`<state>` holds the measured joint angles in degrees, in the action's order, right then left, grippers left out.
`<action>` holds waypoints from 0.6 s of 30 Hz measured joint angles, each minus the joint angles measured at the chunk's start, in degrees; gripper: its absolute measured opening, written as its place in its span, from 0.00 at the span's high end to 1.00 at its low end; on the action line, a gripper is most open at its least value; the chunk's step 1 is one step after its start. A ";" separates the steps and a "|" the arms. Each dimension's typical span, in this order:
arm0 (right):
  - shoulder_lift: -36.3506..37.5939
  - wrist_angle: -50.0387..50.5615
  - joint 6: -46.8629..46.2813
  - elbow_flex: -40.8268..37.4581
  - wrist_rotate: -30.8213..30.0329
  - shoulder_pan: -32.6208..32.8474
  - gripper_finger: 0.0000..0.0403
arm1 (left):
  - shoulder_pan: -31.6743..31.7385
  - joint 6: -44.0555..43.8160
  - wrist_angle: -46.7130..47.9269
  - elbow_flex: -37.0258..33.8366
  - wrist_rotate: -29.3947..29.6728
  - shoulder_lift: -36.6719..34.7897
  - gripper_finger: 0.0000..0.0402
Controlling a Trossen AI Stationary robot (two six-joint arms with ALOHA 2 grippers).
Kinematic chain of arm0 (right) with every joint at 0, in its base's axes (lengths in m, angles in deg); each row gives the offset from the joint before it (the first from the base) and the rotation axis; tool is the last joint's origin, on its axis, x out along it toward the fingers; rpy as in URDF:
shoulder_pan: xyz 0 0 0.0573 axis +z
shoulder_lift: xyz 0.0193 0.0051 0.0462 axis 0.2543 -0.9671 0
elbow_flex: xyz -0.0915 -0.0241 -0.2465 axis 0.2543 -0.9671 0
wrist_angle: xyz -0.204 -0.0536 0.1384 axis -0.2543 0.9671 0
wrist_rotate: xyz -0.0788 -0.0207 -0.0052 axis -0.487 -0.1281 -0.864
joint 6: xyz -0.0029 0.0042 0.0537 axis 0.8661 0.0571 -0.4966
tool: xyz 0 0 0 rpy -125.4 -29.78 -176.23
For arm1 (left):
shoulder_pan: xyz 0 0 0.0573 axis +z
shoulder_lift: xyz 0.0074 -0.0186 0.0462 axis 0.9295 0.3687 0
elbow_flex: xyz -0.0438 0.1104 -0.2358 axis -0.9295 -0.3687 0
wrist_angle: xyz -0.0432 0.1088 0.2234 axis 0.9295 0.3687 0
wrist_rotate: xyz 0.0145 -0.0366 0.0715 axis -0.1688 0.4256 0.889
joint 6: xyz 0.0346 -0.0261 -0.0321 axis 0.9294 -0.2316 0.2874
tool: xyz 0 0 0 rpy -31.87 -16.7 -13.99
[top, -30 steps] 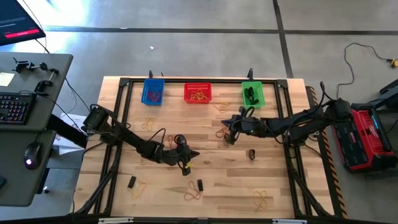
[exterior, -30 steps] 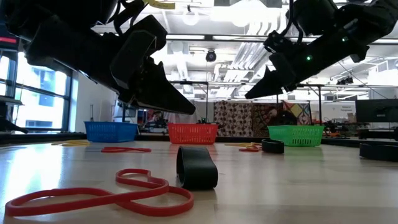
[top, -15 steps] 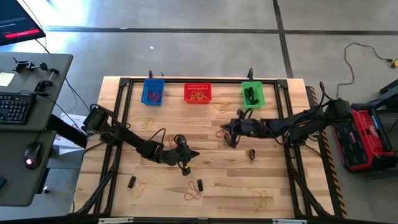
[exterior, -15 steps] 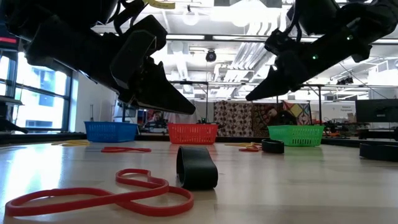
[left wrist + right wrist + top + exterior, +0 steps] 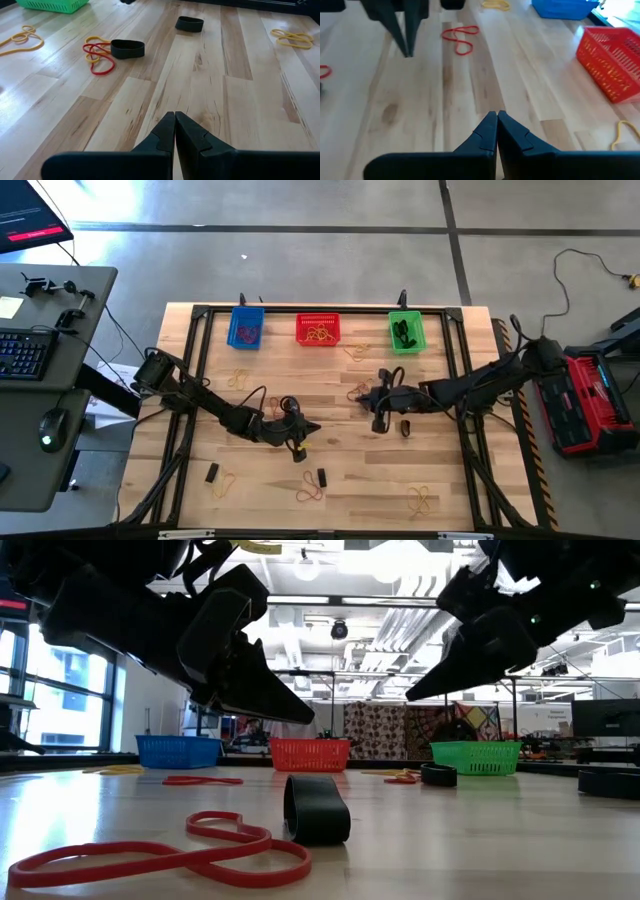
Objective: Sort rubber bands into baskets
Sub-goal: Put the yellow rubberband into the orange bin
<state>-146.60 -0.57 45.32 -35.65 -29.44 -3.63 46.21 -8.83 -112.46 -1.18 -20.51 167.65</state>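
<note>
Right tool: fingers pressed together, nothing between them, held above the table near its middle. I see its tip well clear of the wood in the low view.

Left tool: likewise closed and empty, hanging off the table, well apart from the right tool. Its own camera shows both fingers meeting over bare planks.

Baskets, three, in a row along the table's far edge beyond both tools: blue basket, red basket, green basket. I see bands lying in each one.

Rubber bands, loose on the table:
- thick dark band, just beside the right tool, on its arm's side.
- thin orange and red bands, just beyond the right tool toward the baskets.
- tan bands, between the right tool and the red basket.
- thick dark band with a red loop next to it, near the left tool on the side away from the baskets.
- dark band and yellow loop, further out on that same side.
- tan loop, between the left tool and the blue basket.
- yellow loops, near the table's front edge, well apart from both tools.
</note>
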 joint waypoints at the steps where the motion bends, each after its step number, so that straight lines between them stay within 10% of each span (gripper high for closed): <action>1: 0.00 0.80 -0.29 0.34 0.00 0.35 1.00 | 0.00 0.03 0.00 0.00 0.00 0.00 0.99; 18: -0.02 8.58 -5.27 5.64 -1.02 5.37 0.98 | 0.13 1.03 -0.43 -0.02 0.00 0.00 0.99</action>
<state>-146.62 8.00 40.05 -30.01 -30.47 1.74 46.34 -7.80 -112.89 -1.20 -20.51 167.65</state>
